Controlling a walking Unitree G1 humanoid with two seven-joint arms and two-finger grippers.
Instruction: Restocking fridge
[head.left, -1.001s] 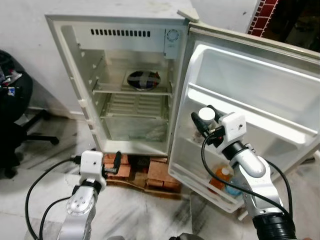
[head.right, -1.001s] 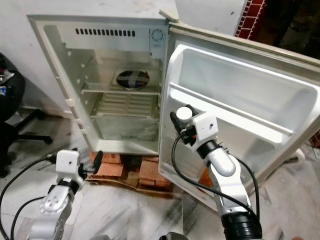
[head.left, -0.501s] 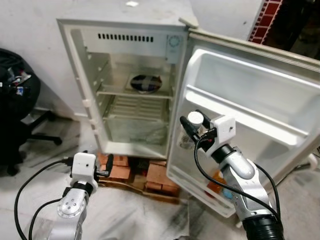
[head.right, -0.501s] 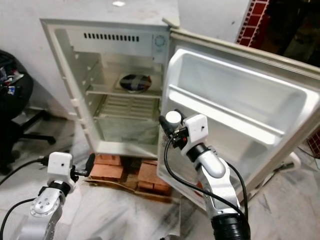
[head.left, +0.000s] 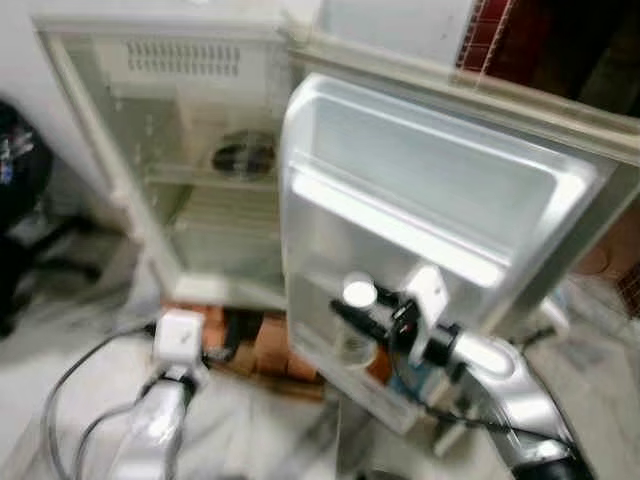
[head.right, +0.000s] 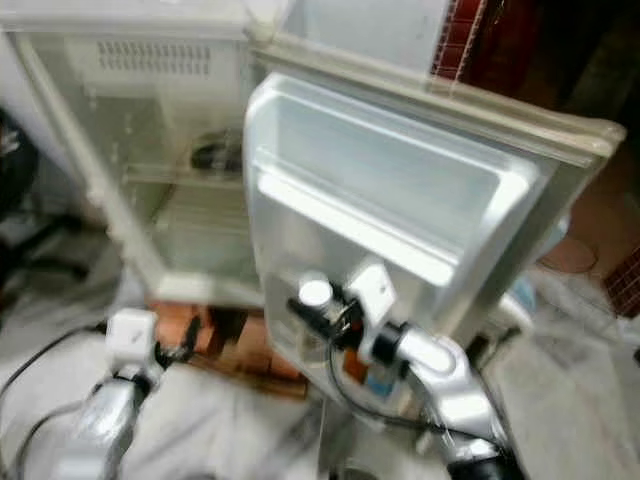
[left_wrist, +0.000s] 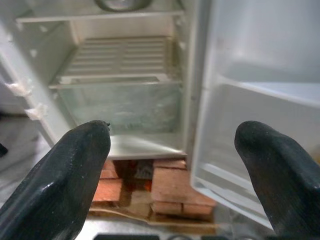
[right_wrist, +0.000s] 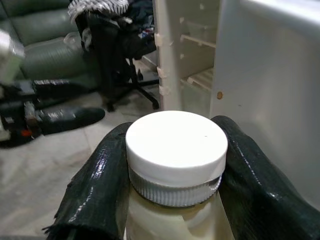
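One bottle (right_wrist: 175, 165), right end effector (right_wrist: 172, 170) gripping

An open white fridge (head.left: 150, 150) stands on red bricks (left_wrist: 172, 192) over a pale marble floor (head.left: 70, 340). A dark round object, possibly a bowl (head.left: 240, 155), rests on its upper shelf (left_wrist: 100, 15).

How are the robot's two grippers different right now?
The right gripper is shut on a white-capped bottle; the left gripper is open and holds nothing. The right is low at the fridge door; the left sits low, near the bricks. Both have black fingers.
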